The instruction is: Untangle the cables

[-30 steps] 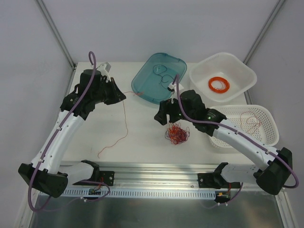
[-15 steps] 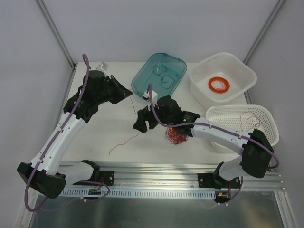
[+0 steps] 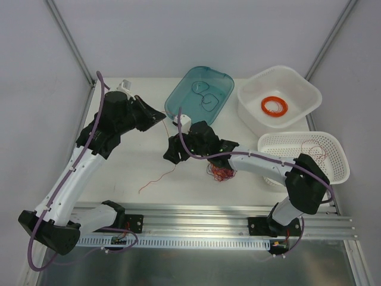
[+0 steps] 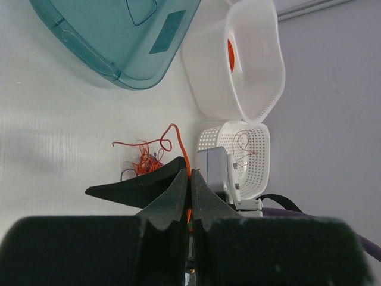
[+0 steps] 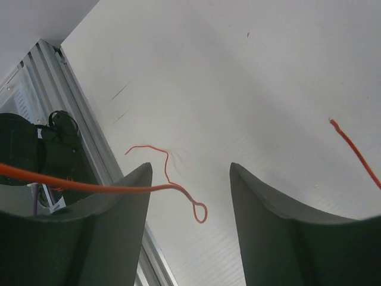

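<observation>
We saw the left gripper (image 4: 189,174) clamped shut on a thin orange wire strand (image 5: 77,183). The right gripper (image 5: 190,173) held its jaws apart, a curl of that strand showing between them. The tangled red, orange and dark wad of cables (image 3: 221,171) lay behind those open jaws. The translucent teal plastic tub's (image 4: 89,42) label was unreadable.

I see the cables (image 3: 221,172) as a small curly wad of red, orange and dark wires, with one red strand (image 3: 158,180) trailing left.
</observation>
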Available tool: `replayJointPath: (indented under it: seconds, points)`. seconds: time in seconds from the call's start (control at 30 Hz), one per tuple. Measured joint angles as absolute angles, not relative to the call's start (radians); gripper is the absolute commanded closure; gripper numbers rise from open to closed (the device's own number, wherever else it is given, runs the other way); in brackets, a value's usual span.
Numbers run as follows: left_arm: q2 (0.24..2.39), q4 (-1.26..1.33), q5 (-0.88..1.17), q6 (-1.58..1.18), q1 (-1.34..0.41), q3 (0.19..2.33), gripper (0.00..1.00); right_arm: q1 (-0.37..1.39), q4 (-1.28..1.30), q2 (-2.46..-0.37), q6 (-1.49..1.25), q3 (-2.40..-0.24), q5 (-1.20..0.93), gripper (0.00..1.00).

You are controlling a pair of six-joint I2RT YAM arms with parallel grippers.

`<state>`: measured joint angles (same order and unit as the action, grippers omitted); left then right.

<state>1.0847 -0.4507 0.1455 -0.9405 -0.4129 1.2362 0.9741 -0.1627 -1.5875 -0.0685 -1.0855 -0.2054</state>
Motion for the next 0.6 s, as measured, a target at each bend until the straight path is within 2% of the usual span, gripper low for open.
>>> replayJointPath:
  seconds: [0.07, 0.1, 0.17, 0.2, 0.3, 0.6]
  points:
    - [1.084, -0.448, 0.146, -0.946, -0.413, 1.235, 1.0, 0.974, -0.176, -1.591, -0.067, -1.085, -0.205, 0.5]
    - [1.084, -0.447, 0.146, -0.947, -0.413, 1.233, 1.0, 0.974, -0.178, -1.592, -0.067, -1.085, -0.206, 0.6]
    - [1.084, -0.446, 0.144, -0.949, -0.413, 1.228, 1.0, 0.974, -0.182, -1.592, -0.064, -1.085, -0.207, 0.71]
    - [1.084, -0.446, 0.143, -0.949, -0.413, 1.225, 1.0, 0.974, -0.184, -1.591, -0.065, -1.085, -0.207, 0.82]
    - [1.077, -0.446, 0.112, -0.945, -0.413, 1.206, 1.0, 0.974, -0.18, -1.578, -0.058, -1.082, -0.206, 0.99]
    - [1.064, -0.437, -0.002, -0.878, -0.411, 1.113, 1.0, 0.971, -0.076, -1.35, 0.012, -1.09, -0.19, 0.99]
